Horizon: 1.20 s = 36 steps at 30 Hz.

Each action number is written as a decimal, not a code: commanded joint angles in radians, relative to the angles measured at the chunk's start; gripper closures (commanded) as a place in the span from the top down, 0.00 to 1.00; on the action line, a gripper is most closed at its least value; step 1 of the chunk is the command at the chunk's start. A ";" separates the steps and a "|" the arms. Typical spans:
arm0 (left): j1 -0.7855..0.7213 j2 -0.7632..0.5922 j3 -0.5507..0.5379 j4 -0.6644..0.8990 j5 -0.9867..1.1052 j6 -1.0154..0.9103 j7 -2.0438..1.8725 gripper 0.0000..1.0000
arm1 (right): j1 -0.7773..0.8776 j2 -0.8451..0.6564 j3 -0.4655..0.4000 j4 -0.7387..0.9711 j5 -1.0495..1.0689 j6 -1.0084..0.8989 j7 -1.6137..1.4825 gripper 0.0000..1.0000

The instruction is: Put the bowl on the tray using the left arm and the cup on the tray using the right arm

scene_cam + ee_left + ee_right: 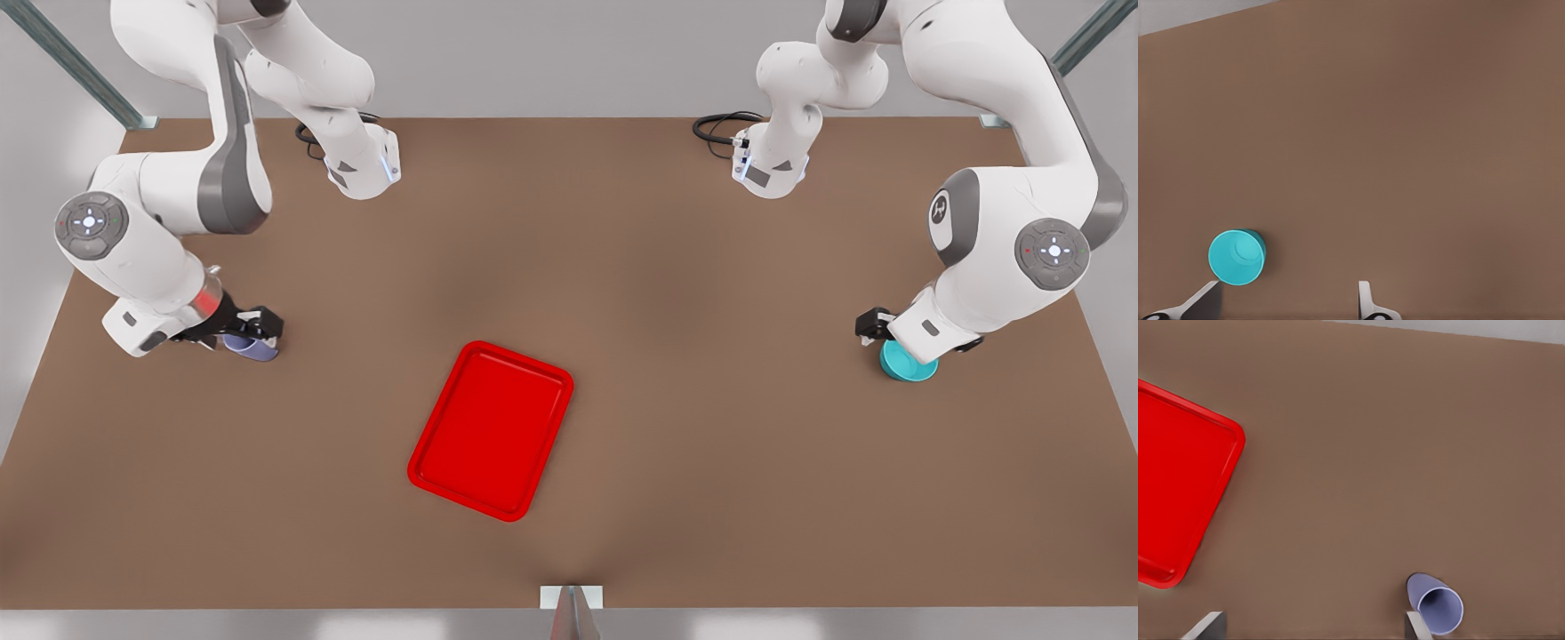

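Observation:
The teal bowl (909,364) stands on the table at the front view's right, partly under my left arm's wrist. My left gripper (876,327) hangs over it. In the left wrist view the left gripper (1285,295) is open, and the bowl (1237,257) lies just off one fingertip (1205,293), not between the two. The lavender cup (252,348) stands at the front view's left under my right gripper (252,329). That gripper (1313,623) is open too, and the cup (1437,605) sits just outside one finger (1415,623). The red tray (491,430) lies near the table's middle.
The brown table (693,293) stretches bare between the two arms and around the tray (1178,493). Both arm bases stand at the far edge with black cables beside them. A small bracket (572,597) marks the near edge.

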 commanded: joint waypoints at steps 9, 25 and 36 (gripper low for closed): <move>0.397 0.156 -0.001 -0.169 -0.168 0.284 0.520 1.00 | 0.012 -0.032 0.012 -0.181 0.016 -0.076 0.082 1.00; 0.583 0.385 0.006 -0.334 -0.378 0.506 0.764 1.00 | 0.148 0.165 0.012 0.118 0.011 -0.094 0.045 1.00; 0.575 0.420 0.006 -0.342 -0.407 0.522 0.761 0.70 | 0.147 0.182 0.014 0.121 0.012 -0.054 0.054 1.00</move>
